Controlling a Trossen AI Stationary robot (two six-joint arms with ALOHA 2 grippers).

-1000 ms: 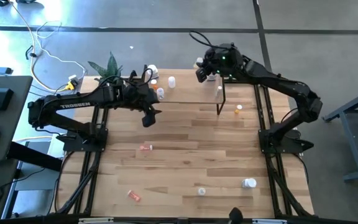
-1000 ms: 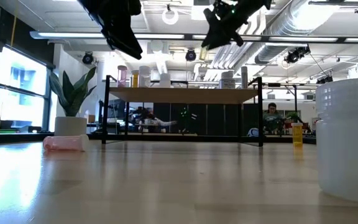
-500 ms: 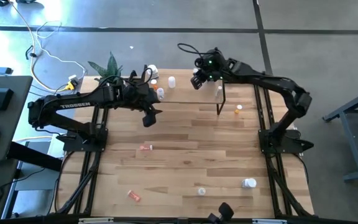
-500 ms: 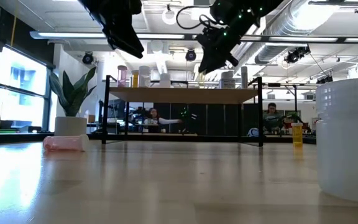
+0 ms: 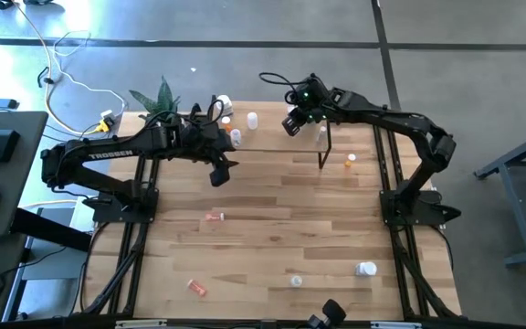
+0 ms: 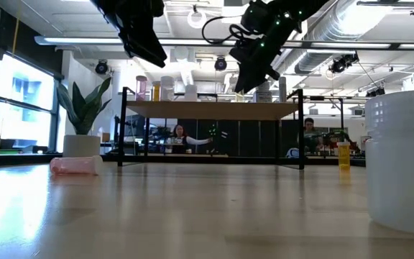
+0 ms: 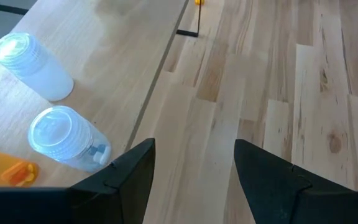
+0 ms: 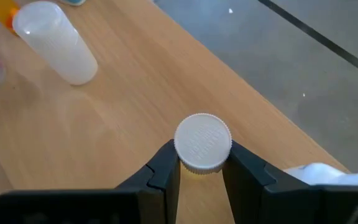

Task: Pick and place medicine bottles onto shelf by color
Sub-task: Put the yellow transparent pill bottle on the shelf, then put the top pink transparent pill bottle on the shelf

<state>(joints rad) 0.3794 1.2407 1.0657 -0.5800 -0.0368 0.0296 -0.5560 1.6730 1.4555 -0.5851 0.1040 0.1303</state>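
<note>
My right hand [image 8: 199, 167] is clamped on a white-capped bottle [image 8: 202, 142] above the shelf [image 8: 104, 143] – a frosted white bottle [image 8: 53, 42] stands nearby. My left hand [image 7: 192, 168] (fingers apart, empty) hangs beside the shelf's front edge, over the tabletop [image 7: 278, 118].

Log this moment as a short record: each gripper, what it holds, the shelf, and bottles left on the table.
right gripper: shut on a white-capped bottle, above the shelf
left gripper: open, empty, at the shelf's front edge
on shelf: two clear bottles beside the left gripper, others along the back
on table: pink bottle, orange bottle, more near the front edge
</note>
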